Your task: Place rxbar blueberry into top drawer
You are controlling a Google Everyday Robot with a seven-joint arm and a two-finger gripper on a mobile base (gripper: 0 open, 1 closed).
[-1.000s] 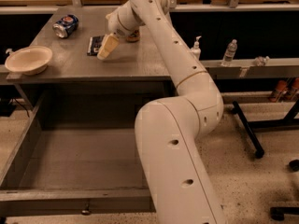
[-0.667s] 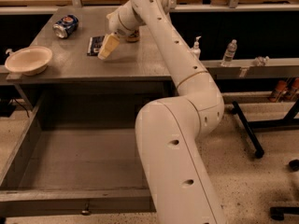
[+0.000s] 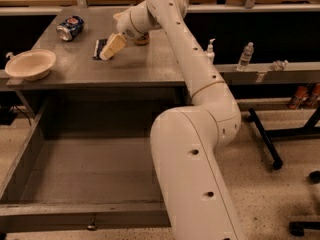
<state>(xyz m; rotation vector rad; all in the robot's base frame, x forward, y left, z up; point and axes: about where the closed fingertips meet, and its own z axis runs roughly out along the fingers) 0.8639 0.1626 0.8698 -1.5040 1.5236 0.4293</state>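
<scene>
The rxbar blueberry (image 3: 99,49), a small dark flat bar, lies on the grey desk top (image 3: 140,64) toward the back. My gripper (image 3: 111,48) reaches down over the bar's right side, its cream fingers (image 3: 114,45) covering part of it. The top drawer (image 3: 75,211) is pulled wide open below the desk, with a small knob on its front panel, and nothing shows inside it.
A blue can (image 3: 69,27) lies at the desk's back left. A cream bowl (image 3: 30,64) sits at the left edge. An orange-brown can (image 3: 142,38) stands behind my wrist. Bottles (image 3: 245,56) stand on a ledge to the right. My arm fills the middle of the view.
</scene>
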